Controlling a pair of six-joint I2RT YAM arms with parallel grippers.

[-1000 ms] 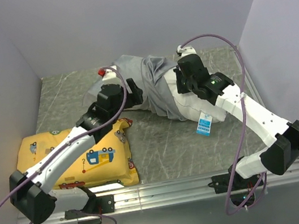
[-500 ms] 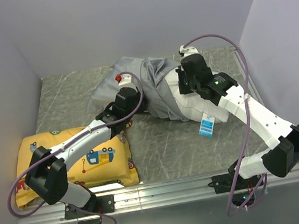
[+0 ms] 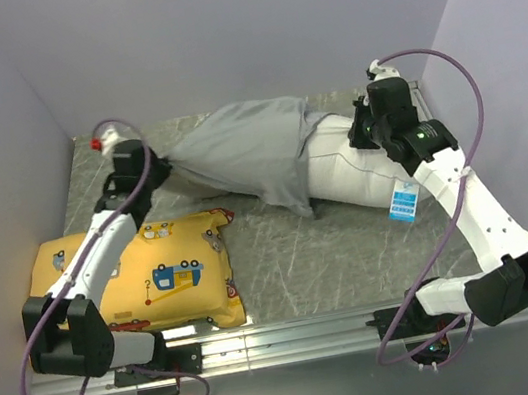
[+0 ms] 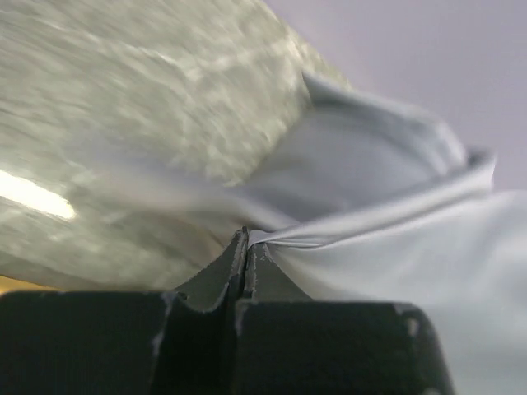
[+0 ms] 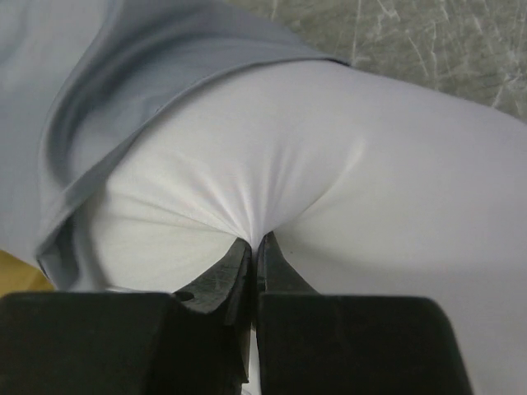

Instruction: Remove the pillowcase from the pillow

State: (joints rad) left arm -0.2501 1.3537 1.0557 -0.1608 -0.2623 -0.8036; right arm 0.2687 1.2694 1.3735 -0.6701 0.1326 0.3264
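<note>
Within the last second the left gripper [image 3: 157,165] goes from spread wide over the bunched middle of the bundle to clenched on a fold of the soft plain grey fabric pillowcase [image 3: 241,149]. It now sits far out toward the back-left corner of the mottled grey stone-look table [image 3: 284,255]. The right gripper [image 3: 365,133] moves the opposite way, toward the right wall, gripping the plump white rectangular pillow [image 3: 350,168], which lies across the back of the table, right of centre. The cloth is drawn out long between them, and far more white shows than a second ago (the small blue-and-white tag [image 3: 405,202] now hangs clear at the near right end). I judge the cover roughly half off, with the pillow's left part still inside.

The left arm stretches along the left side, its forearm passing over the yellow vehicle-print cushion [image 3: 156,276]. In its wrist view the jaws press together on a grey pleat. The right arm reaches up the right side with its wrist angled down into the pillow's right end. There the tips meet on a pucker of white fabric.
</note>
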